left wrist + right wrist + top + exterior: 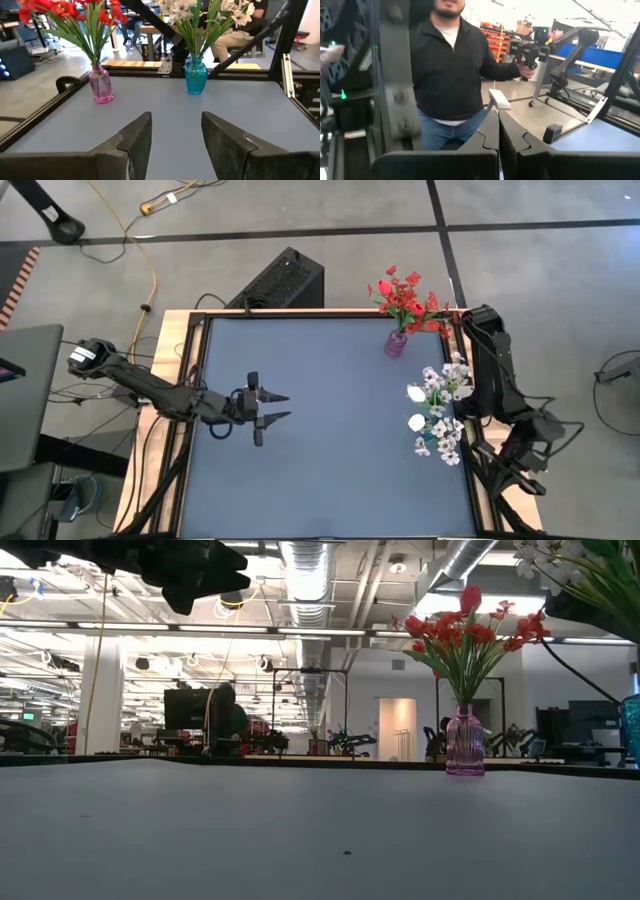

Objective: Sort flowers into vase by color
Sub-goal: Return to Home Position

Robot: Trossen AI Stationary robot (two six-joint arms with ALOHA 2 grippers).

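The red flowers (404, 298) stand with their stems in a pink glass vase (396, 344) near the table's far right corner; the left wrist view shows the same pink vase (101, 85). The white flowers (440, 412) stand in a teal vase (195, 75) near the right edge, and in the high view their blossoms hide it. My left gripper (280, 407) hovers open over the table's left-middle, pointing toward the vases and far from them. My right gripper (498, 114) is shut and empty, folded back beyond the table's right edge, facing the room.
A dark frame rail (330, 314) runs around the blue table top. The stretch between my left gripper and the vases is bare table (340, 440). A person in a black top (452, 70) stands beyond the near right corner. A black box (280, 280) sits on the floor behind the table.
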